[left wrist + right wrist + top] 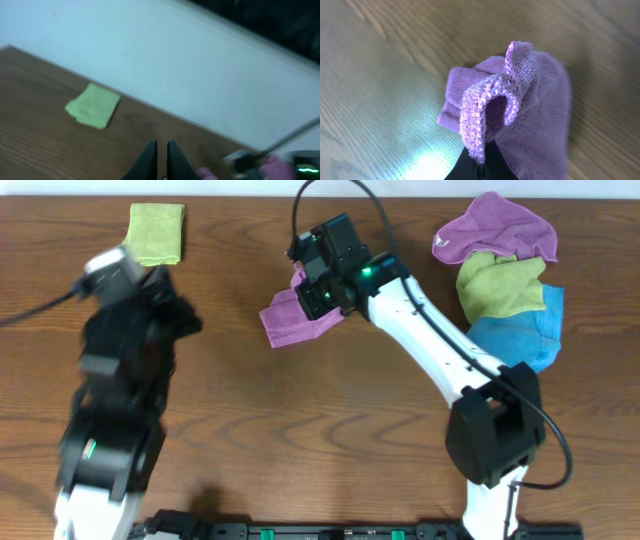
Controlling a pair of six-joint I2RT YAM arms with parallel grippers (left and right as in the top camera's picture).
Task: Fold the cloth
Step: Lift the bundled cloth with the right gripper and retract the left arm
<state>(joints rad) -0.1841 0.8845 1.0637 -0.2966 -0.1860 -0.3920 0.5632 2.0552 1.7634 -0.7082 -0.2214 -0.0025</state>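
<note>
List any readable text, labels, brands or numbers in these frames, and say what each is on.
No readable text in any view.
On the cloth: only the stitched hem shows, no label in view.
On the folded green cloth: no print visible.
On the pile of cloths: no print or tag visible.
The left wrist view is blurred; nothing readable there.

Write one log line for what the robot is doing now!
right gripper: shut on cloth | left gripper: shut, empty | fold: not done, cloth crumpled
</note>
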